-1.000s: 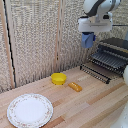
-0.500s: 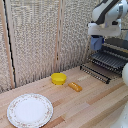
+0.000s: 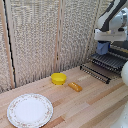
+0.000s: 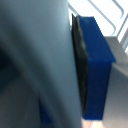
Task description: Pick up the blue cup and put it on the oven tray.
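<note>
The blue cup point(image 3: 103, 48) hangs in the air at the exterior view's right, just above the back part of the oven tray point(image 3: 101, 68), a dark wire rack of parallel bars. My gripper point(image 3: 103, 43) is shut on the cup from above. In the wrist view the cup's pale blue wall point(image 4: 35, 60) fills most of the picture, blurred, with a dark blue finger pad point(image 4: 95, 65) pressed against it. A few bars of the tray point(image 4: 117, 17) show beyond the pad.
A yellow bowl point(image 3: 58, 78) and a small orange item point(image 3: 75, 86) lie mid-table. A round white patterned plate point(image 3: 30, 110) sits at the front of the exterior view's left. A woven blind forms the back wall. A white rounded shape point(image 3: 124, 75) is at the right edge.
The arm has carried the blue cup toward the exterior view's right and slightly lower, from beside the rack to over it. Bowl, orange item and plate have not moved.
</note>
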